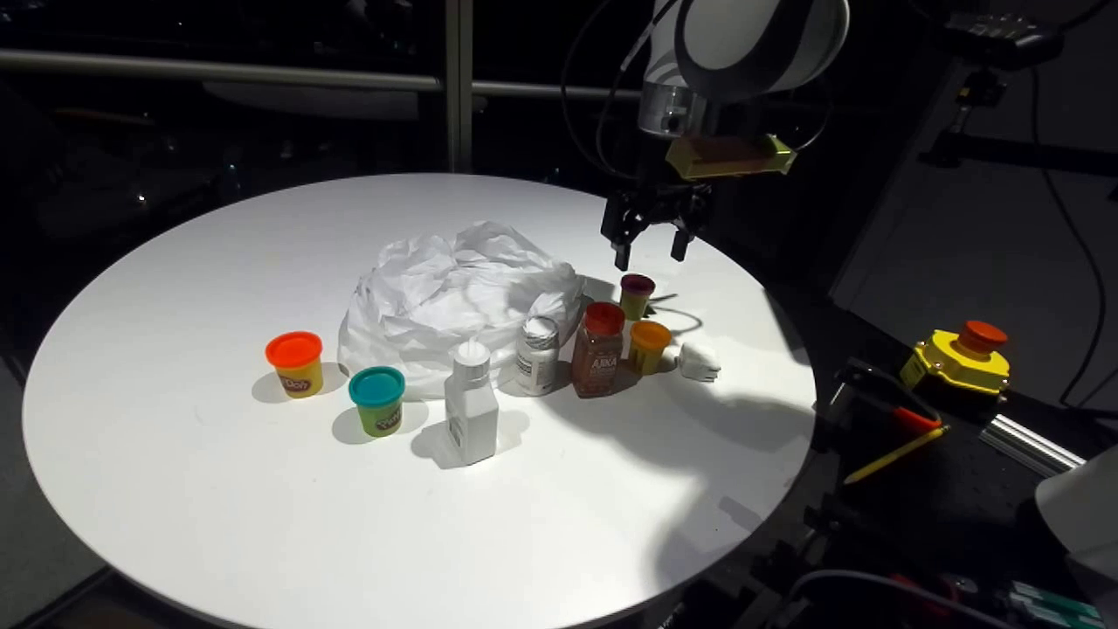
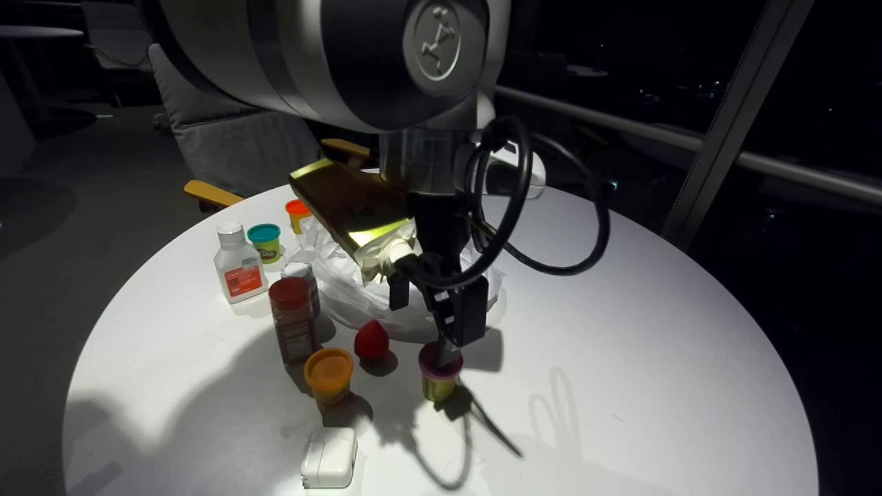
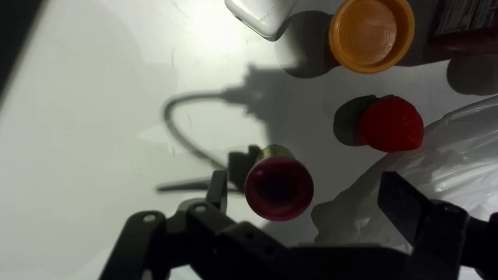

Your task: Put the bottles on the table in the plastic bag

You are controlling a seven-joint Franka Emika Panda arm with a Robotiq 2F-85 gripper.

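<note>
At right over white table (image 1: 384,533) in an exterior view, gripper (image 1: 650,253) hovering, jaws spread, above purple-topped pot (image 1: 637,297), plastic bag (image 1: 437,297) lying crumpled to the left, red-capped bottle (image 1: 597,362) standing beside it, tall white bottle (image 1: 472,419) standing nearest

Four pots (image 1: 381,411), three bottles (image 1: 598,360), one plastic bag (image 1: 450,297), one white block (image 2: 332,456), one likely strawberry (image 3: 391,125) on the table (image 1: 349,533)

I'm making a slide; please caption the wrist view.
Open gripper above a purple-lidded pot, with a red object, orange-lidded pot and plastic bag nearby.
</note>
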